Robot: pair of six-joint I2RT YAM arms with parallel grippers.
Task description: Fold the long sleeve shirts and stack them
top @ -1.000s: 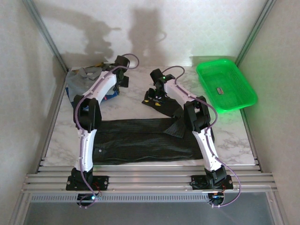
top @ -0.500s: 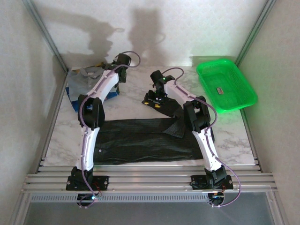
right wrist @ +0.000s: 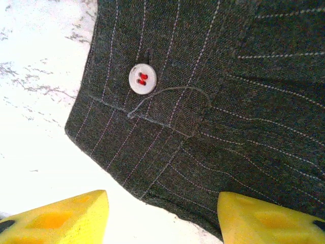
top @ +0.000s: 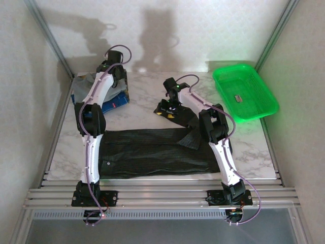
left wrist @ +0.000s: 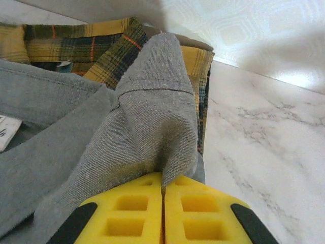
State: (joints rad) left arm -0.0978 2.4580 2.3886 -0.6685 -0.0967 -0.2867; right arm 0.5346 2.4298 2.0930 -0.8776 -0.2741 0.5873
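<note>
Nearby: green basket (top: 254, 86) far right | plaid cloth (left wrist: 61, 46) under grey shirt (left wrist: 147, 112)

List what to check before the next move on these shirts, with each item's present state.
1. Left pincer shut on grey shirt: ok.
2. Pinch takes grey cloth alone, not the plaid cloth beneath: ok.
3. Right pincer open above dark shirt at its cuff: ok.
4. Sleeve folded onto the body: not ok, it lies out on the table.
5. Basket apart from both shirts: ok.
</note>
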